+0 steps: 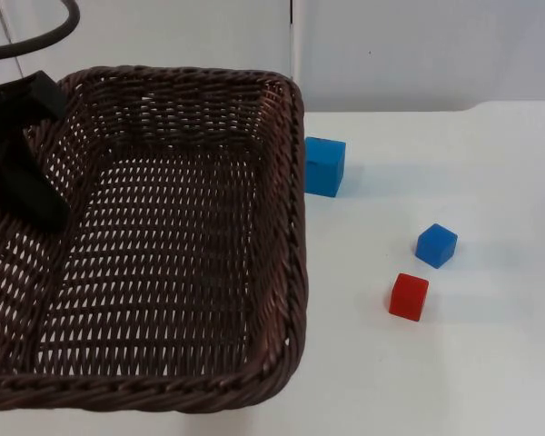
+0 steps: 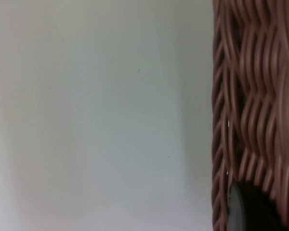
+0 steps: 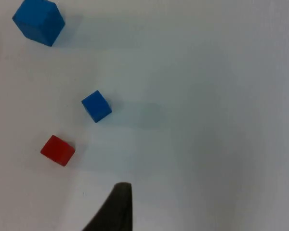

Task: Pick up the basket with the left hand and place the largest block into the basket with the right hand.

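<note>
basket (image 1: pixel 163 245) is being held at its left rim by left gripper (image 1: pixel 18 163) | largest blue block (image 1: pixel 325 166) is lying just right of basket's far corner | right gripper (image 3: pixel 116 211) is being kept above the table right of the blocks, finger state unreadable

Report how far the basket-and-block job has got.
Done: left gripper is at the wicker basket's left rim. In hand: nothing in the basket. Left: the large blue block sits on the table beside the basket, with the small blue block and red block.

White table top (image 1: pixel 454 363), grey partition wall (image 1: pixel 418 45) behind, soft even light
</note>
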Robot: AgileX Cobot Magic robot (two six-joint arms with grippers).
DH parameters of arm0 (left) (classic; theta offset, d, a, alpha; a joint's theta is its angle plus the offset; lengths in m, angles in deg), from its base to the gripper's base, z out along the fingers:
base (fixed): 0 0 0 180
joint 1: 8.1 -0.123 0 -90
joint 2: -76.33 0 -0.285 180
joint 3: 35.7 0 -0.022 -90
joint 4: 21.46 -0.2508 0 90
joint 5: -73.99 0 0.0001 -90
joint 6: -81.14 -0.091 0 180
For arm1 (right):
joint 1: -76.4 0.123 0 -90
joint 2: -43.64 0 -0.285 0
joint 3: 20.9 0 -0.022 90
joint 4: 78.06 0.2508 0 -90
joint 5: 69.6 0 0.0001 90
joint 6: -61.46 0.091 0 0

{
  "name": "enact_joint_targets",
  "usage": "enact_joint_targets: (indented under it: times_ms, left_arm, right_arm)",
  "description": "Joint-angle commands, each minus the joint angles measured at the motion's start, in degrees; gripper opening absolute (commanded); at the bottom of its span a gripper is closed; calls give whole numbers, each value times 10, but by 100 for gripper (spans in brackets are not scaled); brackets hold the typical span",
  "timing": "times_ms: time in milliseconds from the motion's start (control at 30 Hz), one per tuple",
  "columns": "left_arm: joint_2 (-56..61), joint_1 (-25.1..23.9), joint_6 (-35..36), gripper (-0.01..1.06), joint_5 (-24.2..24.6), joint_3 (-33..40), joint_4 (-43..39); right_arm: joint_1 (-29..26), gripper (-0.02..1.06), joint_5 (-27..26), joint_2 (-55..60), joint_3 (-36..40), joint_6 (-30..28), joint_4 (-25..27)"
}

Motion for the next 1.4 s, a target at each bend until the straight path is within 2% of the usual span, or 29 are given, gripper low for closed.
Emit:
enact_joint_targets:
  times_ms: [0, 433, 700, 767, 800, 967, 1167, 1367]
  left_arm:
    - [6, -2, -1, 0, 4, 0, 23]
    - [6, -2, -1, 0, 1, 0, 23]
    - [6, -2, -1, 0, 0, 0, 23]
    - [6, -2, -1, 0, 0, 0, 23]
    - [6, -2, -1, 0, 0, 0, 23]
    - [6, -2, -1, 0, 0, 0, 23]
    - [6, -2, -1, 0, 0, 0, 23]
    - [6, -2, -1, 0, 0, 0, 22]
  right_arm:
    - [-3, 105, -6, 33, -28, -11, 6]
    - [-1, 105, -1, 205, -172, -42, 38]
    - [6, 105, 5, 272, -214, -70, 32]
    - [27, 105, 6, 300, -231, -113, 32]
    - [27, 105, 6, 300, -231, -113, 32]
    - [86, 105, 3, 372, -290, -190, 33]
    - [120, 105, 27, 468, -373, -258, 42]
    - [131, 105, 49, 541, -441, -318, 57]
